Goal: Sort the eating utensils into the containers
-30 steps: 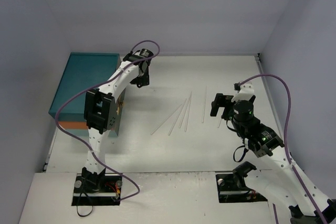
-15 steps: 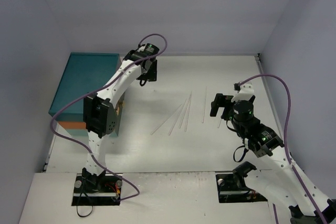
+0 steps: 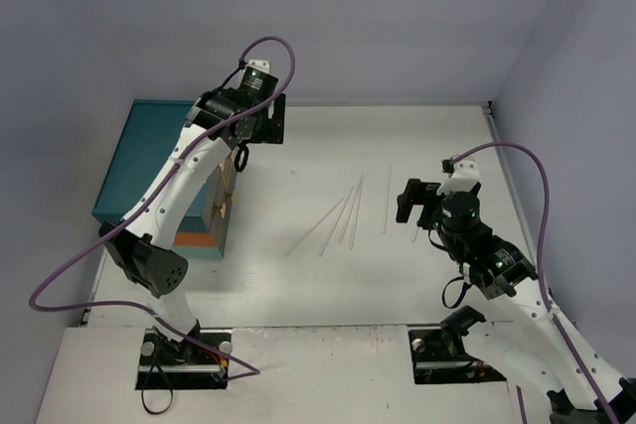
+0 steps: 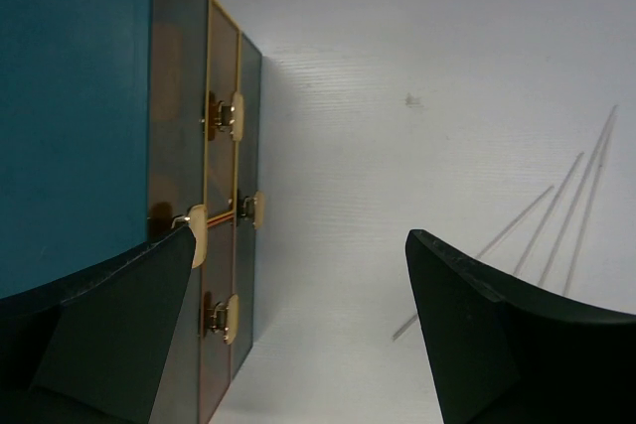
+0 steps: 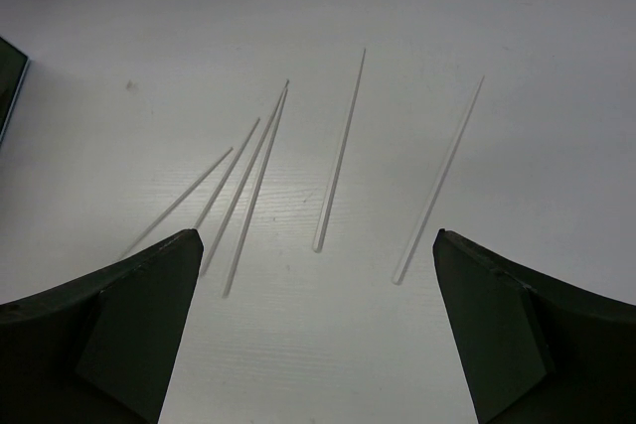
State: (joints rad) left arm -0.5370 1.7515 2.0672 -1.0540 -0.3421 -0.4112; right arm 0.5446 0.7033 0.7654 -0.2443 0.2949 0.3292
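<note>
Left fingers (image 4: pixel 119 325): dark, wedge-shaped pair, standing wide apart with nothing between them. They hang above the bench, just beside the front face of the chest, toward its far end in the overhead view.

Right fingers (image 5: pixel 119 335): matching dark pair, spread fully apart and holding nothing. They sit over the right half of the bench, above the near ends of the chopsticks.

Thin pale chopsticks (image 5: pixel 340 146): six, lying flat on the bench, all running roughly near to far.
- Four form a loose fan on the left, and two of these meet at their far tips.
- A fifth lies apart to the right of the fan.
- A sixth lies farther right again.
- All are well apart from the chest.

Boxy teal chest (image 3: pixel 149 156): stands at the left edge of the bench, with an orange lower band (image 3: pixel 194 242). Its front is turned toward the chopsticks.

Drawer fronts (image 4: pixel 224 76): dark panels with orange-gold edging and small gold handles (image 4: pixel 237 116). Four handles show. Whether each drawer is fully closed cannot be told.

White bench (image 3: pixel 328 285): carries the chest and the chopsticks.

Purple cables (image 3: pixel 517 151): one loops from each arm.
</note>
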